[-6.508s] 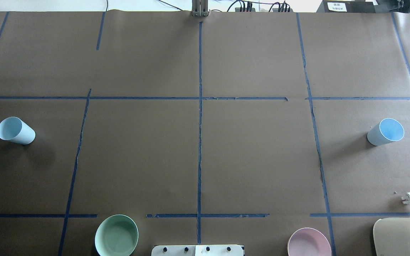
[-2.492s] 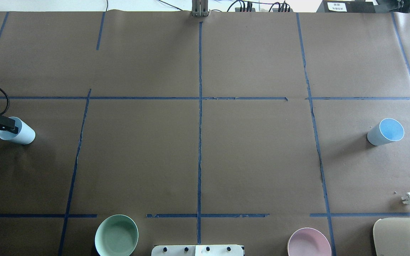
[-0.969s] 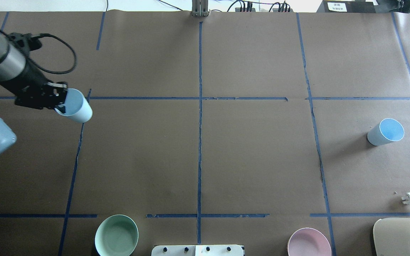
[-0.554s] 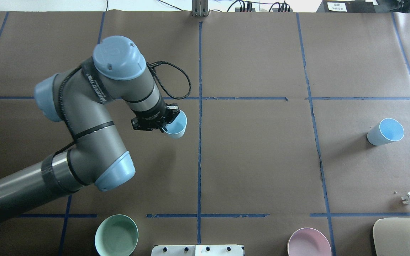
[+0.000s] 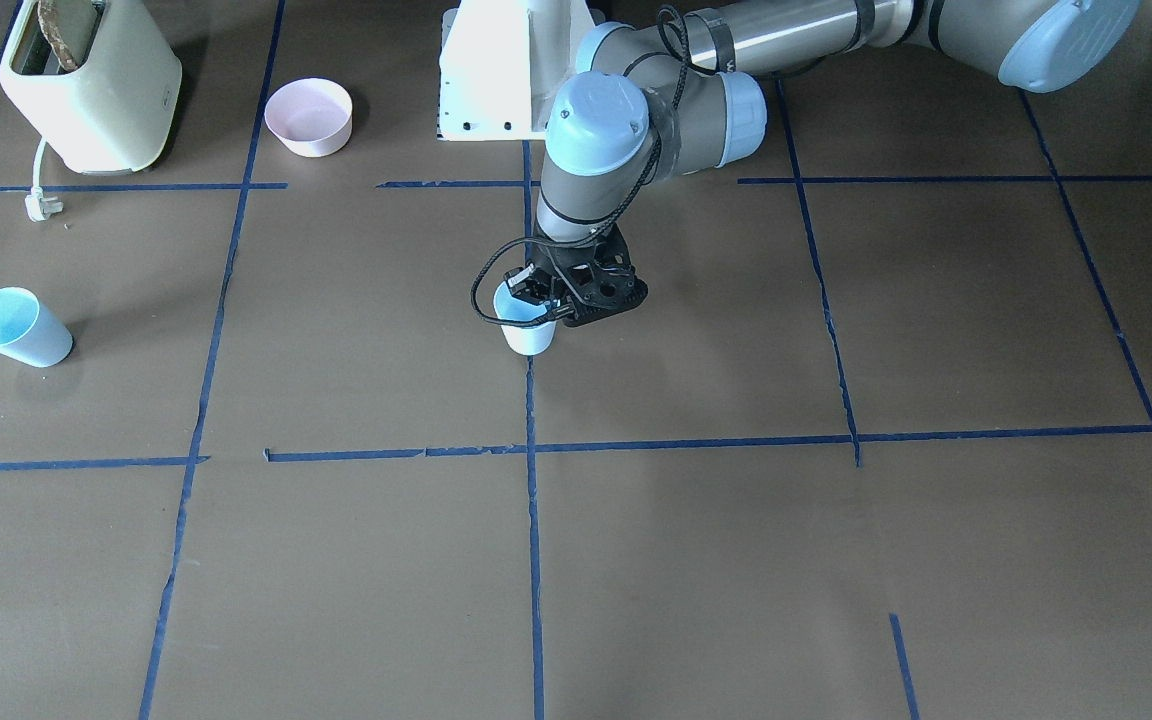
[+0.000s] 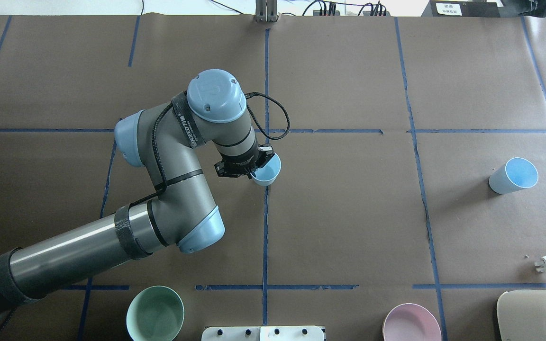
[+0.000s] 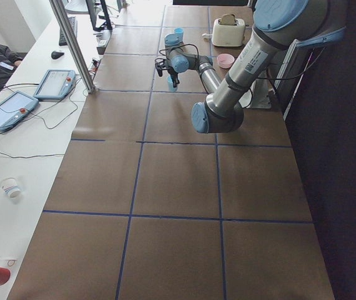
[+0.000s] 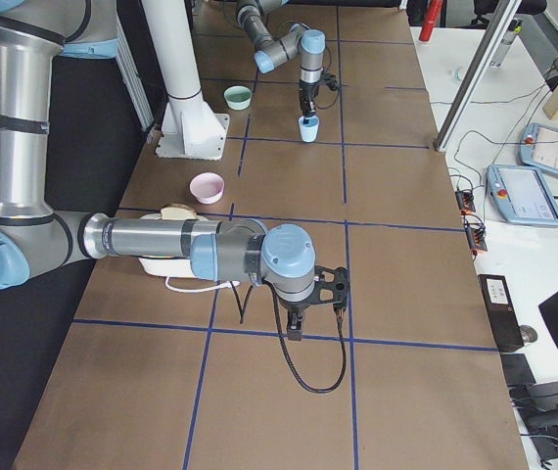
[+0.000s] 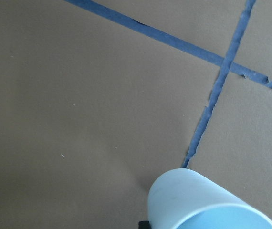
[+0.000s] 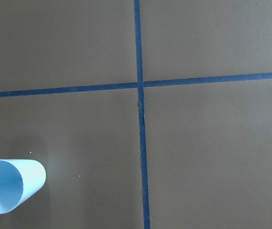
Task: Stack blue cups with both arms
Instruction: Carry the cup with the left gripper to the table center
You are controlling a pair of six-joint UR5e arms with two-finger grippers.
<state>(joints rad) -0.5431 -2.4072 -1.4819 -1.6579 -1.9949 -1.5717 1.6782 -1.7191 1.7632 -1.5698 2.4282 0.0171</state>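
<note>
My left gripper (image 6: 253, 174) is shut on the rim of a pale blue cup (image 6: 267, 173) and holds it upright on the table's centre tape line, low over the table or on it. The cup also shows in the front-facing view (image 5: 528, 335) and the left wrist view (image 9: 198, 200). The second blue cup (image 6: 514, 175) stands alone at the right side, also seen in the right wrist view (image 10: 9, 185). My right gripper (image 8: 297, 323) shows only in the exterior right view, hanging above the table; it is open.
A mint-green bowl (image 6: 155, 313) and a pink bowl (image 6: 411, 323) sit at the near edge on either side of the white pedestal base (image 6: 262, 333). A cream toaster (image 6: 536, 315) with its white plug (image 6: 545, 265) is at the near right corner.
My left arm came in, gripped the cup at the far left, and carried it right to the centre line. The right-hand cup has not moved.
</note>
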